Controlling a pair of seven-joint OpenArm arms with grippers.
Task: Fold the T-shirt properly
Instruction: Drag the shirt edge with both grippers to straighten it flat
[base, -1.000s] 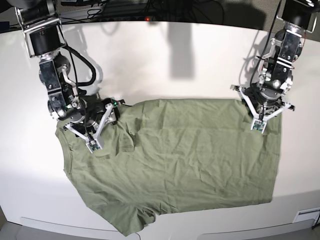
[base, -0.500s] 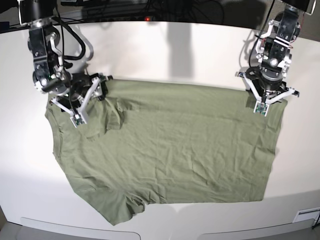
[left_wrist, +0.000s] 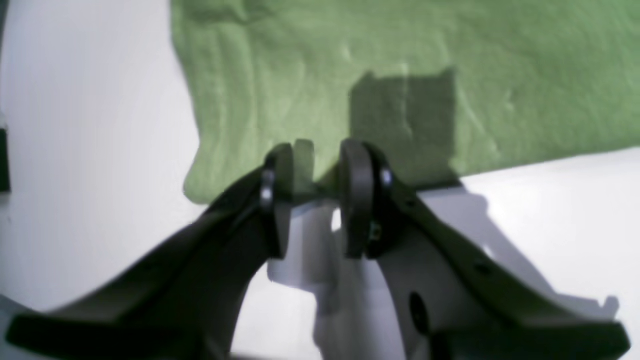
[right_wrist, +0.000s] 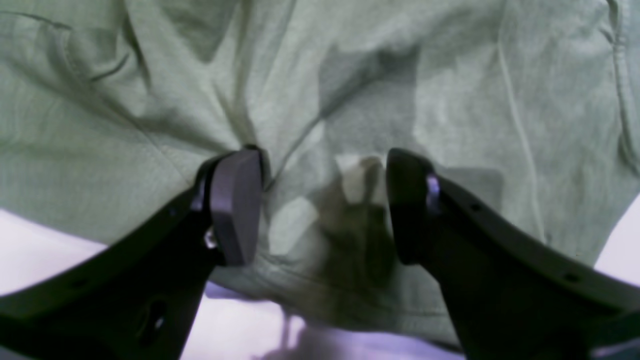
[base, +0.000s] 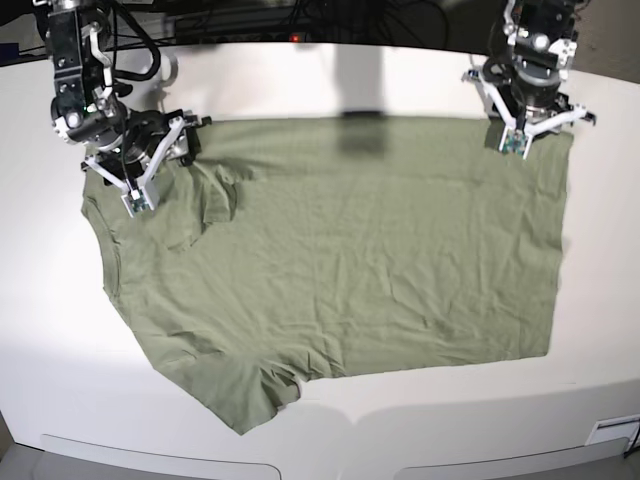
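**Shirt dragged toward the far table edge, spread flatter**

Both arms have carried the T-shirt (base: 340, 260) away from the near edge of the table (base: 300, 80); its top hem now lies much closer to the far edge than a second ago, and the cloth looks smoother.

Left wrist view: the left gripper (left_wrist: 312, 195) has its fingers nearly together, over the shirt's hem by a corner, with bare table beside it.

Right wrist view: the right gripper (right_wrist: 322, 205) stands with fingers well apart over bunched fabric; whether any cloth is caught between them I cannot tell.

Base view: the shirt lies flat, one sleeve hanging nearest the table's front edge. Spreading seems still under way; folding likely comes next.
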